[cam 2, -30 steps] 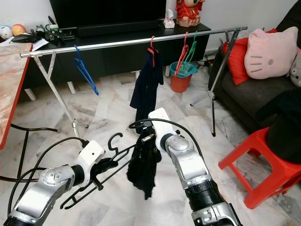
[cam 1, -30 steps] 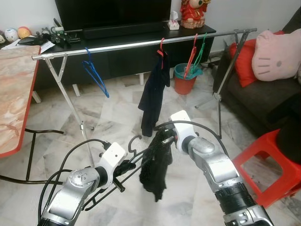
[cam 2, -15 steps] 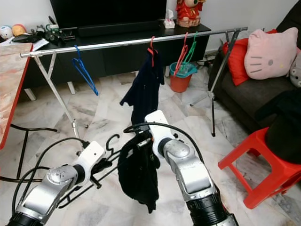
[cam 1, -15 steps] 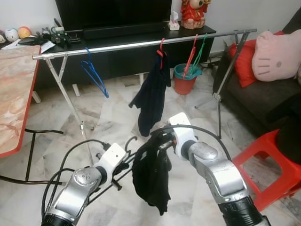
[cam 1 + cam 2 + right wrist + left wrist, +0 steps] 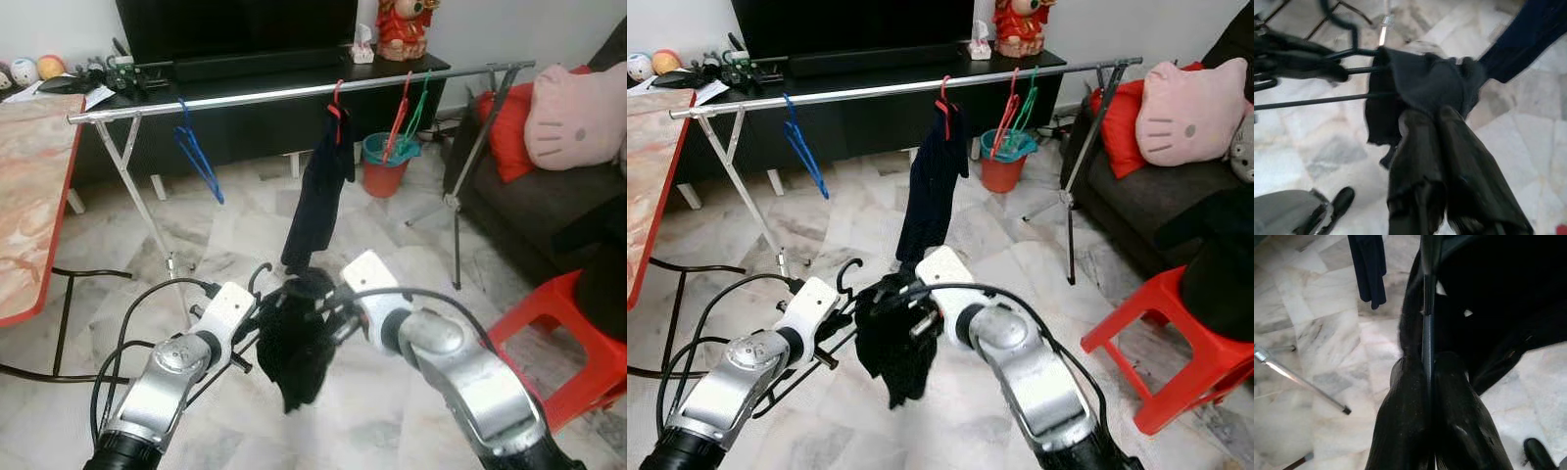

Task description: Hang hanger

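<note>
Black wire hanger, hook upward, held low over the marble floor, in front of the silver drying rail. Left end effector clamped on the hanger's wire, fingers pressed together. Right end effector pinching the black crumpled garment draped over the hanger, fingers closed on cloth. On the rail: blue hanger, dark hanging garment on a red hanger, red and green hangers further right.
</note>
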### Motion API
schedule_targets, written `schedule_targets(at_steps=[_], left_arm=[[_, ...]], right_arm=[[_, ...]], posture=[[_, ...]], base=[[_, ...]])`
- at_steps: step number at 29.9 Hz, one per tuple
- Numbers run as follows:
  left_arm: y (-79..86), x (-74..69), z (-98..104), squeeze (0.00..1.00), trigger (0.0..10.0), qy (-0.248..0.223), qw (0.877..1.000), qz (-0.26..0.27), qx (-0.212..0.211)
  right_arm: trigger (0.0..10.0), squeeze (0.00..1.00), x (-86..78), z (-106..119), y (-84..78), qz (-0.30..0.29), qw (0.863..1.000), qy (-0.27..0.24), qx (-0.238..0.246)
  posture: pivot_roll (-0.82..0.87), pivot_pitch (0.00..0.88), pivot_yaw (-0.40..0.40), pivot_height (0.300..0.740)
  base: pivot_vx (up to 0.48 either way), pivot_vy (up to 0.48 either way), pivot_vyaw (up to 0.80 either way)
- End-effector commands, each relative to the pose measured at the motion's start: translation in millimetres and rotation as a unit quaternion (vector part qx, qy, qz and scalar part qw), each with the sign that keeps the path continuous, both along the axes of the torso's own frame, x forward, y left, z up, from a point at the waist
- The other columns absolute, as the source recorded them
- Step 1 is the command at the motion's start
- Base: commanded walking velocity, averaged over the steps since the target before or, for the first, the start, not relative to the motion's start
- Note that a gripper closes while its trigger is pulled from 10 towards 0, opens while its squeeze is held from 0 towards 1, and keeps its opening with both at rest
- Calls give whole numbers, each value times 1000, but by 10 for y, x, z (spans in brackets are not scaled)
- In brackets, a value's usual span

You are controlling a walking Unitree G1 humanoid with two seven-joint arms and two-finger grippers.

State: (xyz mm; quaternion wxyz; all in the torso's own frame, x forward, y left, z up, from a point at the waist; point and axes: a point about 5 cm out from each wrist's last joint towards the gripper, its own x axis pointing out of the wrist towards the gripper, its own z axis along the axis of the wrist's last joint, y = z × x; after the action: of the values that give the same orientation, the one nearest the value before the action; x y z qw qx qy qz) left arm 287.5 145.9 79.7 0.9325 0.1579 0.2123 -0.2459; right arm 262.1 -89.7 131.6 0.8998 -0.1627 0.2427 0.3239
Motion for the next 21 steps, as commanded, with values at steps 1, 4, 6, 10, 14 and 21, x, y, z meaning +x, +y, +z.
schedule_targets(at_steps=[1, 4, 6, 10, 14, 21], left_arm=[[-58, 7, 85, 0, 10000, -12, 999, -24, -32], [-144, -63, 88, 0, 10000, 0, 996, -66, -54], [-160, -93, 88, 0, 10000, 3, 995, -84, -55], [-164, -138, 88, 0, 10000, 11, 993, -98, -70], [-176, -176, 95, 0, 10000, 19, 990, -121, -76], [-164, -288, 102, 0, 10000, 39, 982, -169, -79]], right_arm=[[10000, 0, -34, 116, 36, 30, 999, -28, 9], [10000, 0, -17, 135, 19, 43, 998, -40, 3], [10000, 0, 8, 129, -17, 42, 998, -43, -6], [10000, 0, 44, 140, -87, 77, 995, -52, -23], [10000, 0, 24, 127, -125, 124, 990, -57, -46], [10000, 0, 179, 152, -328, 113, 986, -85, -92]], posture=[[-10, 0, -27, 740], [-12, 0, -24, 740], [-12, 0, -24, 740], [-9, 0, -27, 740], [-8, 0, -27, 740], [-8, 0, -27, 740]], base=[[0, 0, 0], [0, 0, 0], [0, 0, 0], [0, 0, 0], [0, 0, 0], [0, 0, 0]])
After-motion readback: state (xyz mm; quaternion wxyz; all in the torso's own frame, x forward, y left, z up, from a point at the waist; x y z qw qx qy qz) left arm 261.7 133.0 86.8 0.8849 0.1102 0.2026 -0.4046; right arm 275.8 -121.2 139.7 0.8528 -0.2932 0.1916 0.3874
